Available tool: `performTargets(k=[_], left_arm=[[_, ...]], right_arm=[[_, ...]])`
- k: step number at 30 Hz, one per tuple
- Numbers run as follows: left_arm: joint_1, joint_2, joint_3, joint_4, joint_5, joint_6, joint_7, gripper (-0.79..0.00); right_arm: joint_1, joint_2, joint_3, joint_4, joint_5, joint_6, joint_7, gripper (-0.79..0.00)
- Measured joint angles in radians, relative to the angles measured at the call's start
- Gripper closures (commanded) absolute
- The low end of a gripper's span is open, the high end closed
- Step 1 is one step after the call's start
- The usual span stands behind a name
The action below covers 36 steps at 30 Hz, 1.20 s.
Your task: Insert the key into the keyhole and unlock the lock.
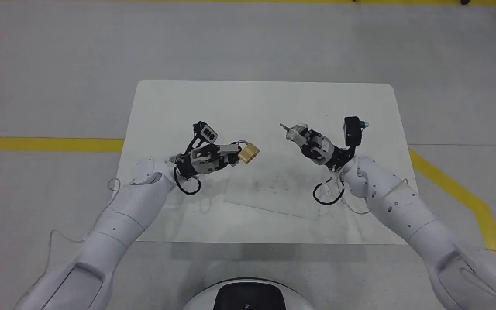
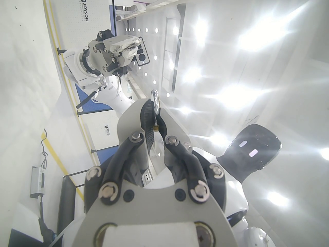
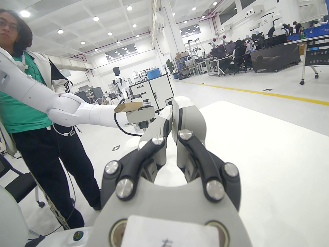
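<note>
Left pincer (image 1: 232, 153): mine, clamped tight on the shackle, above the table (image 1: 341, 101).
Lock (image 1: 248, 153): brass body and silver shackle. It juts towards my other arm, I judge to offer the keyhole end.
Key (image 1: 287, 126): small metal tip aimed past the lock, still apart from it.
Right pincer (image 1: 298, 135): closed on the key's head.

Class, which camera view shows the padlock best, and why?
The top view: the padlock shows its brass body plainly, held by the left gripper. The left wrist view shows mainly its shackle between the pads; the right wrist view shows the body farther off.
</note>
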Motion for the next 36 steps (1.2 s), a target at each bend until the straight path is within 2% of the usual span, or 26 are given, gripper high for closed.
performTargets(k=[13,16,20,27,36], left_arm=[[0.002,0.000,-0.001,-0.002,-0.002,0.002,0.002,0.000],[0.014,-0.009,0.000,-0.025,-0.019,0.019,0.063,0.000],[-0.002,-0.038,0.036,-0.019,-0.056,0.035,0.123,0.000],[-0.071,-0.091,0.108,0.071,-0.030,0.053,0.152,0.000],[-0.111,-0.143,0.140,0.159,-0.043,0.030,0.159,0.000]], right_arm=[[0.000,0.000,0.000,0.000,0.000,0.000,0.000,0.000],[-0.014,-0.002,0.014,0.007,0.029,0.013,0.026,0.000],[-0.022,-0.010,0.039,0.016,0.100,-0.001,0.080,0.000],[-0.037,-0.014,0.085,-0.002,0.117,0.000,0.116,0.000],[-0.058,-0.012,0.105,-0.051,0.105,0.000,0.145,0.000]])
